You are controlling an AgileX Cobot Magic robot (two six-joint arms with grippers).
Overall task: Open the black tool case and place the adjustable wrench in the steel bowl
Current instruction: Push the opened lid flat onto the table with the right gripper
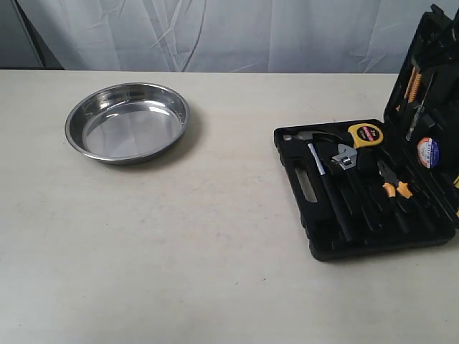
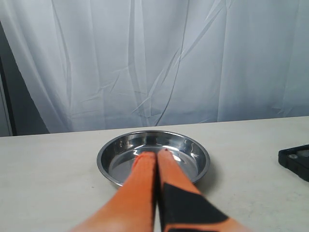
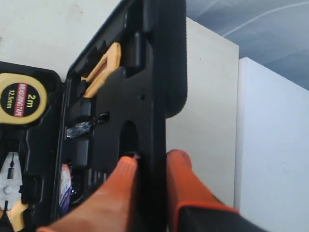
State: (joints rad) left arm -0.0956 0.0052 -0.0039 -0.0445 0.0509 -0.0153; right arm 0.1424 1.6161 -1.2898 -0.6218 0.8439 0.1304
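While the shiny round steel bowl (image 1: 128,122) sits left on the matte table (image 1: 215,272), the adjustable wrench (image 1: 343,159) lies well apart in the moulded tray of the open black tool case (image 1: 366,215). Left wrist: the left gripper (image 2: 157,155), fingers pressed together, faces the bowl's rolled rim. Right wrist: the right gripper (image 3: 150,162) pinches the edge of the lid (image 3: 145,96).

One steel bowl (image 1: 128,129) lies on the left of the one desk (image 1: 215,251). On the right stands one open tool case (image 1: 401,229), and in it are one wrench (image 1: 344,159), one hammer (image 1: 326,183), one yellow tape measure (image 1: 366,134), one pair of pliers (image 1: 393,183), one round roll (image 1: 428,152) and one orange handle (image 1: 414,84).
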